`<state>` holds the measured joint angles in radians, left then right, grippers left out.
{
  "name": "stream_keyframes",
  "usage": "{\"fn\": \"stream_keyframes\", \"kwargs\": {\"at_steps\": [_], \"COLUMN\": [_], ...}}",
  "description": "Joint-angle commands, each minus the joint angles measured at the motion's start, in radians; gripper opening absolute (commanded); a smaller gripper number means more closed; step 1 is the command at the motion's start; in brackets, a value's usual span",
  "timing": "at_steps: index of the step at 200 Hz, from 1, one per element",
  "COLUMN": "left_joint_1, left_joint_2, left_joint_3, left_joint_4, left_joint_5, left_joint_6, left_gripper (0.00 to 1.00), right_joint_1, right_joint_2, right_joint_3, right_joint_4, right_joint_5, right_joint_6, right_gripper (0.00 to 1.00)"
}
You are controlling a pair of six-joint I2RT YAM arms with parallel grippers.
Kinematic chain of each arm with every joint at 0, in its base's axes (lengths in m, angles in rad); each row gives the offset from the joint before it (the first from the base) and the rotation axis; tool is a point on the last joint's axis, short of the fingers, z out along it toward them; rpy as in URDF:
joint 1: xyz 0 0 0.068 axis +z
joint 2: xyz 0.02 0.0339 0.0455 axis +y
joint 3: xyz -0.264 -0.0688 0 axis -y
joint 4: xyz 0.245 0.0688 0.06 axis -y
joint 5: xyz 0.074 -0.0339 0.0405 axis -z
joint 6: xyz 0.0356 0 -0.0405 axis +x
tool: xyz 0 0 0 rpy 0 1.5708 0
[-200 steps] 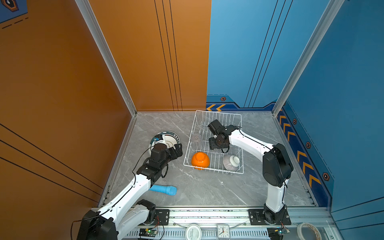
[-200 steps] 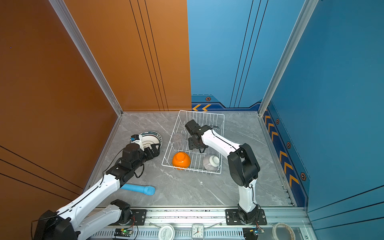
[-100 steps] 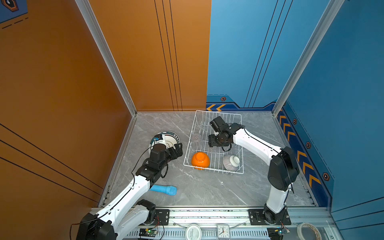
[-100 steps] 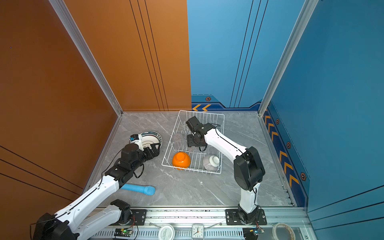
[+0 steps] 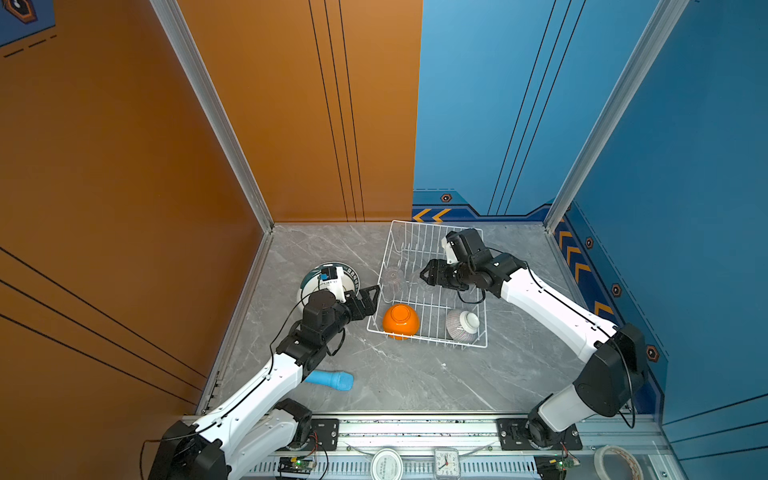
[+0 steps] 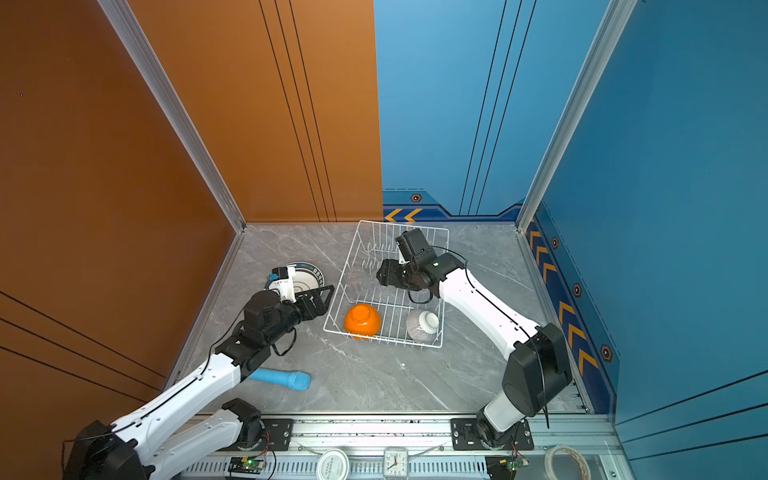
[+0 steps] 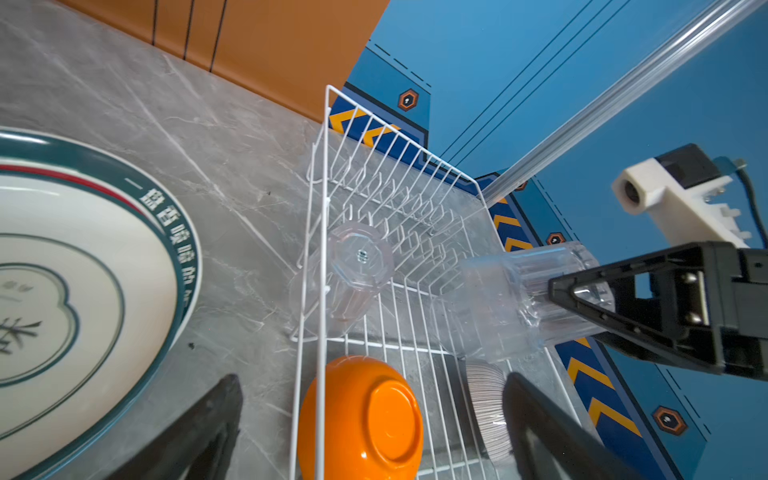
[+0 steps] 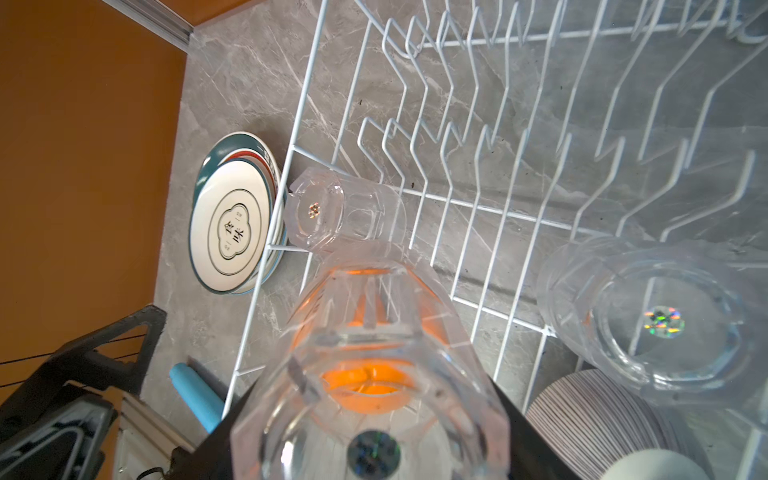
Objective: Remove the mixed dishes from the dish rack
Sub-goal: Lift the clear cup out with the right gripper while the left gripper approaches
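Observation:
The white wire dish rack (image 5: 384, 270) (image 6: 340, 286) (image 7: 322, 232) (image 8: 307, 83) sits mid-table. My right gripper (image 5: 424, 276) (image 6: 380, 274) (image 8: 374, 399) is shut on a clear glass tumbler (image 7: 511, 303) (image 8: 374, 365), held on its side above the rack floor. Another tumbler (image 5: 392, 279) (image 7: 353, 274) (image 8: 332, 212) stands upside down at the rack's left wall, and a third (image 8: 648, 320) stands inside. An orange bowl (image 5: 401, 321) (image 6: 362, 321) (image 7: 365, 419) and a grey-striped bowl (image 5: 462, 326) (image 6: 422, 326) lie upside down at the rack's front. My left gripper (image 5: 374, 300) (image 6: 328, 297) (image 7: 372, 380) is open and empty just outside the rack's left wall.
Stacked plates (image 5: 353, 277) (image 6: 309, 277) (image 7: 83, 270) (image 8: 237, 224) lie on the table left of the rack, partly under my left wrist. A light-blue cylinder (image 5: 332, 379) (image 6: 286, 379) lies near the front left. Orange and blue walls close in the table.
My right gripper has risen with the tumbler, and its elbow has swung right. The left gripper has moved a little right, toward the rack, and slightly up.

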<state>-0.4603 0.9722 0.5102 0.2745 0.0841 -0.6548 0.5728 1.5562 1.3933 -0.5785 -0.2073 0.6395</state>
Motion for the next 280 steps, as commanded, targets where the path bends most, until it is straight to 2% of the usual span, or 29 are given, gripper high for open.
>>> {"fn": "stream_keyframes", "kwargs": {"at_steps": [1,7,31,168,280], "left_joint_1": [-0.035,-0.043,-0.067,-0.121,-0.141], "left_joint_2": [0.034,0.045,0.089,0.230,0.282], "left_joint_3": [0.008,0.010,0.032,0.172,0.219], "left_joint_4": [0.134,0.156,0.223,0.237,0.300], "left_joint_5": [0.062,0.069,0.109,0.165,0.215], "left_joint_6": [0.009,0.012,0.033,0.082,0.056], "left_gripper": [0.98,1.00,0.96,0.95,0.92], "right_joint_1": [-0.004,-0.007,-0.019,-0.090,-0.119], "right_joint_2": [-0.065,-0.076,-0.113,-0.215,-0.253], "right_joint_3": [-0.019,-0.027,-0.057,-0.189,-0.272], "right_joint_4": [0.092,0.105,0.140,0.298,0.441], "right_joint_5": [-0.076,-0.087,-0.110,-0.221,-0.318], "right_joint_6": [0.049,0.056,0.080,0.162,0.250], "right_gripper": [0.56,0.56,0.56,0.55,0.55]}}
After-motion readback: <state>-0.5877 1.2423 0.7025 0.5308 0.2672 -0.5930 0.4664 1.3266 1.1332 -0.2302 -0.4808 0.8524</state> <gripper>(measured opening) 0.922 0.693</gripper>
